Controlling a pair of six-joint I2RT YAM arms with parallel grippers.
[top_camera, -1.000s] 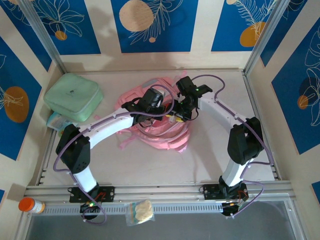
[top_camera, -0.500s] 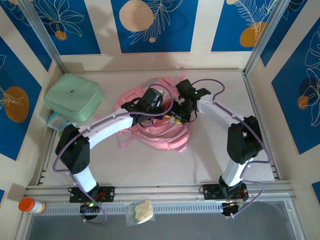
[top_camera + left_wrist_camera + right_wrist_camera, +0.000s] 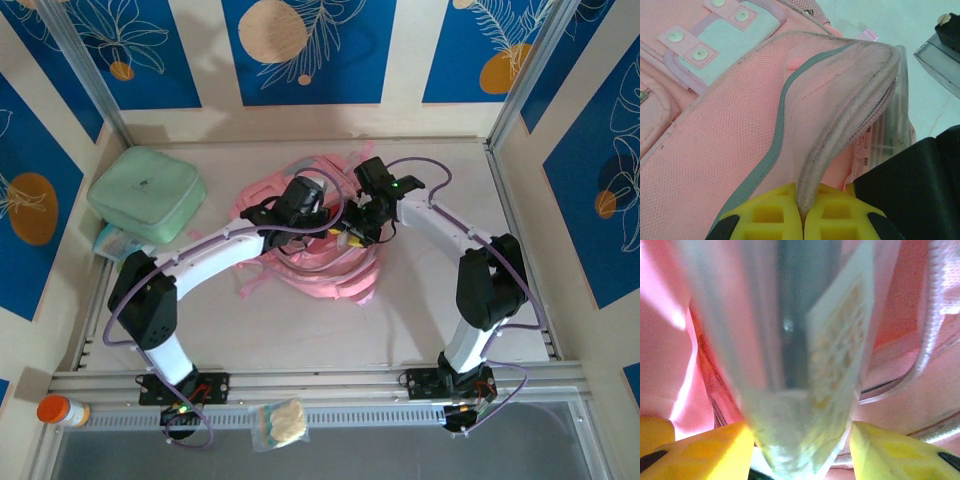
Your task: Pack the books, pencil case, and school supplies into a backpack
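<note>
The pink backpack (image 3: 312, 268) lies mid-table. My left gripper (image 3: 330, 222) is shut on the grey-edged rim of its opened flap (image 3: 840, 125), and in the left wrist view the yellow pads (image 3: 765, 215) pinch that rim. My right gripper (image 3: 352, 234) is shut on a pale see-through flat packet (image 3: 800, 340) with a printed label. The packet points into the pink interior (image 3: 665, 365). I cannot tell whether it is the pencil case or another school supply. Its clear edge (image 3: 892, 125) shows behind the flap. The books are out of view.
A mint-green zip case (image 3: 147, 193) sits at the back left with a pale blue packet (image 3: 113, 243) under its near edge. An orange-capped bottle (image 3: 62, 410) and a small bag of beige stuff (image 3: 280, 422) lie by the front rail. Walls stand close on three sides.
Almost nothing differs. The right wrist has edged slightly toward the backpack opening, and the left gripper keeps its hold on the flap.
</note>
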